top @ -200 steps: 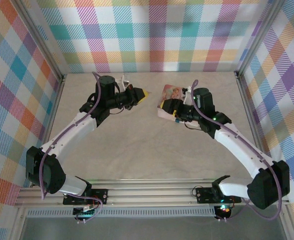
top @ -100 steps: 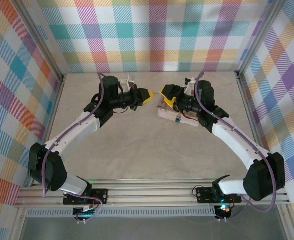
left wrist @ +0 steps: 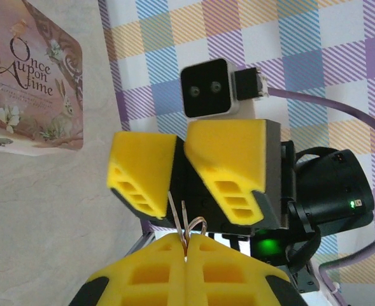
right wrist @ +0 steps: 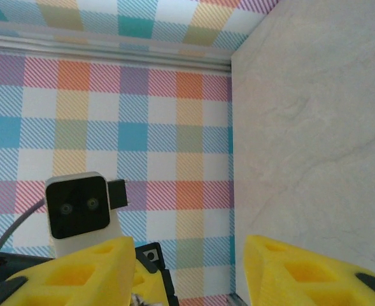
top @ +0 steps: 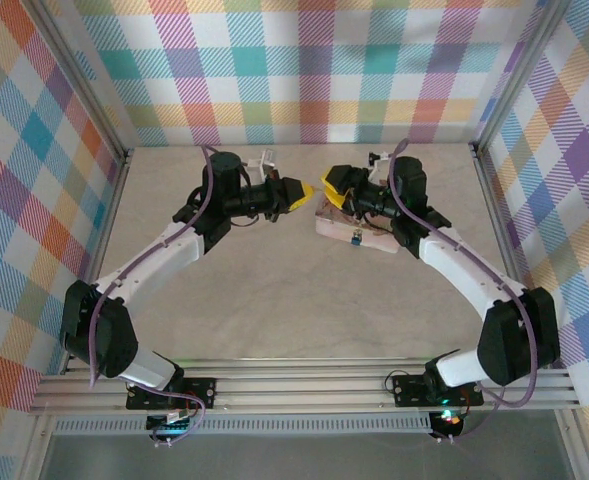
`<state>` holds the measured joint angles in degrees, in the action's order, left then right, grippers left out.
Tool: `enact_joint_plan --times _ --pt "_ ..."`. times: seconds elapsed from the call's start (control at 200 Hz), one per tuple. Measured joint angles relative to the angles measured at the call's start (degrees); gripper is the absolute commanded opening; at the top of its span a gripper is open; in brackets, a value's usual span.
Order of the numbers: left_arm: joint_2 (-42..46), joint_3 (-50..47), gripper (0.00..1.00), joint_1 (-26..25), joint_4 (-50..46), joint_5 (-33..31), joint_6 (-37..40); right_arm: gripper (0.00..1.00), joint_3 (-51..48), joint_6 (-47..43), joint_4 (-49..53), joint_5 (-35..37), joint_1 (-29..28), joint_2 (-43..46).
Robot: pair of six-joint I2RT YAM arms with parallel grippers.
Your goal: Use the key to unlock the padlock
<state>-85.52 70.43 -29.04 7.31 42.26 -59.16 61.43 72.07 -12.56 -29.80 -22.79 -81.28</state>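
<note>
Left jaws: closed, pinching thin wire ring (left wrist: 184,223).
Right jaws: apart, tips just beside left tips.
Box (left wrist: 29,83): flat on worktop (top: 274,290).

"The arms?"

"Left arm (top: 159,255) and right arm (top: 469,280) alike: white links, black joint housings, a purple cable (left wrist: 314,99) looping along each."

"And the ends?"

"Yellow wedge fingers (left wrist: 228,159) with rectangular slots, a white two-lens wrist camera (left wrist: 207,89), a green light (left wrist: 267,245) on the black motor (left wrist: 330,191)."
</note>
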Motion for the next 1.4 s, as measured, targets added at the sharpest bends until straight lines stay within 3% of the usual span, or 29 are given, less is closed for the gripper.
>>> enact_joint_plan --times 0.195,0.535,0.88,0.965,1.17,1.4 --pt "-0.39 0.35 0.00 -0.57 0.37 -0.31 0.00 0.37 0.17 1.29 -1.18 -3.69 0.00 -1.60" --pt "-0.35 0.37 0.00 -3.19 -1.29 -4.15 2.56 0.00 2.03 2.49 -3.23 -8.50 0.70 -1.88" --pt "0.02 1.86 0.00 -3.58 -7.06 -6.40 6.86 0.00 1.14 2.14 -5.84 -11.02 0.98 -2.91" --pt "0.20 2.32 0.06 -3.61 -8.90 -6.58 8.28 0.00 1.14 -0.76 -4.85 -11.21 0.98 -2.54" --pt "0.63 5.42 0.26 -4.33 -15.69 -6.60 13.18 0.00 2.21 -12.48 3.67 -10.56 1.05 1.77" --pt "1.81 7.41 0.40 -2.58 -18.18 -5.73 17.09 0.00 17.05 -34.88 22.47 -12.35 1.07 1.97"
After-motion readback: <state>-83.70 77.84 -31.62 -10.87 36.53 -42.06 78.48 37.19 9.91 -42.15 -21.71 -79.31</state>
